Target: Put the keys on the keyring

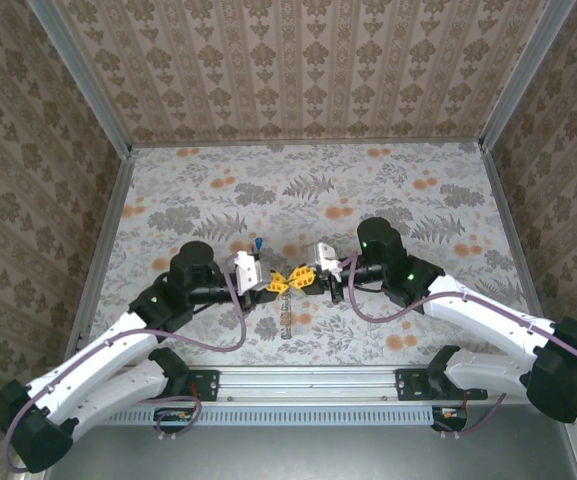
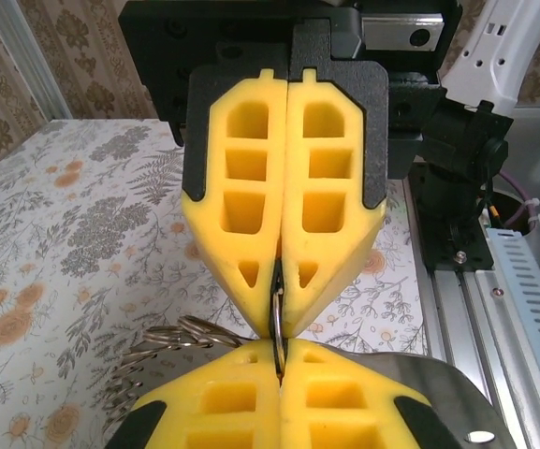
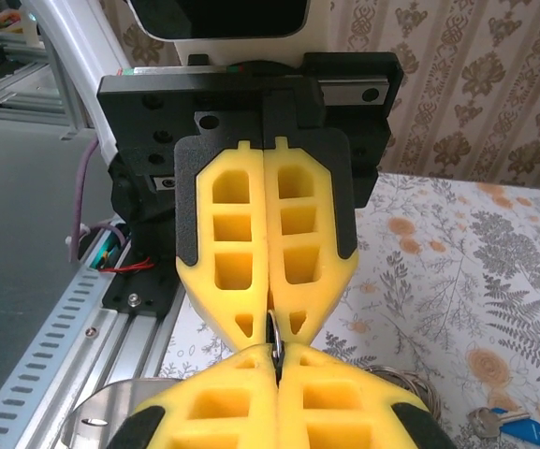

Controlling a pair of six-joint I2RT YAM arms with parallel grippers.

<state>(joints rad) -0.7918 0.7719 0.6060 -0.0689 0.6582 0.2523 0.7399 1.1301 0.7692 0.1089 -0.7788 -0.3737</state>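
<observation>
My two grippers meet tip to tip over the middle of the table. The left gripper [image 1: 280, 283] [image 2: 280, 363] and the right gripper [image 1: 304, 277] [image 3: 276, 363] are both shut on the keyring [image 2: 277, 323] [image 3: 275, 333], a thin metal ring seen edge-on in the small gap between the yellow fingertips. Silvery wire loops [image 2: 162, 339] [image 3: 408, 379] trail from beside the pinch. The key with the blue head [image 1: 255, 243] [image 3: 519, 429] lies on the table behind the left gripper, apart from both grippers.
The floral table cover [image 1: 368, 190] stretches to patterned walls at the back and sides. An aluminium rail [image 1: 308, 385] runs along the near edge by the arm bases. A small greyish thing [image 1: 286, 325] hangs just below the grippers.
</observation>
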